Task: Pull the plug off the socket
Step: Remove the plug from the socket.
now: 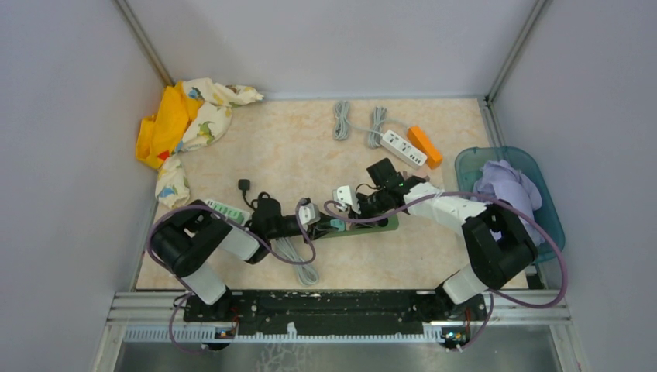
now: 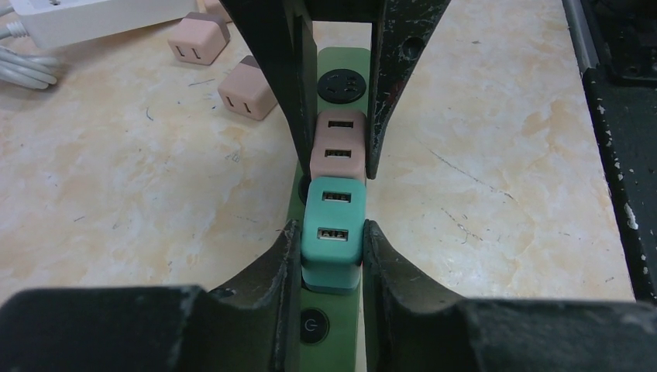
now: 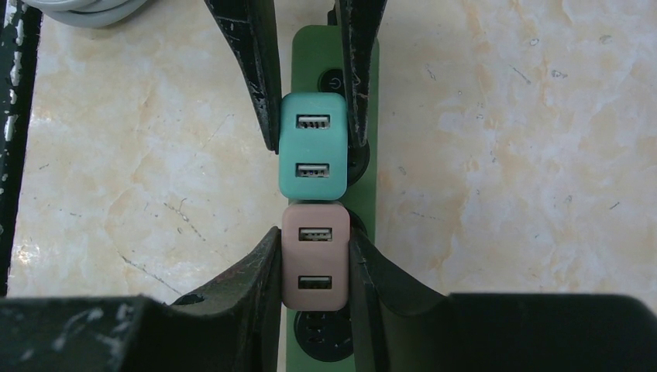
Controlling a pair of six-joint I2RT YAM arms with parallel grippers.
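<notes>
Teal plug [image 2: 333,232]: seated in the green strip [image 2: 341,66], touching the pink plug [image 2: 338,147] next along it.
Left wrist view: the left claw [image 2: 331,256] is closed on the teal plug, one finger pressed to each side. Just beyond, the right claw [image 2: 333,116] clamps the pink plug the same way. Three loose pink plugs [image 2: 248,97] lie on the desk [image 2: 503,155] to the left of the strip, near a white strip [image 2: 85,15] at the top corner.
Right wrist view: the same pair seen from the other end. The right claw [image 3: 314,267] grips the pink plug [image 3: 314,260]; the left claw [image 3: 310,116] holds the teal plug [image 3: 312,147]. Both plugs sit on the green strip [image 3: 333,46], their USB faces up.
Top view: both arms meet over the green strip [image 1: 387,225] at mid desk [image 1: 294,147]. The teal plug shows as a small patch between the claws there. A blue bin [image 1: 472,163] stands at the right, a yellow cloth [image 1: 170,120] at the far left.
Step in hand: grasp made, by the look of it; neither plug is out of its socket yet.
Next move: likely a straight lift away from the strip's face, one claw steadying while the other pulls, so the strip does not rise with the plug.
</notes>
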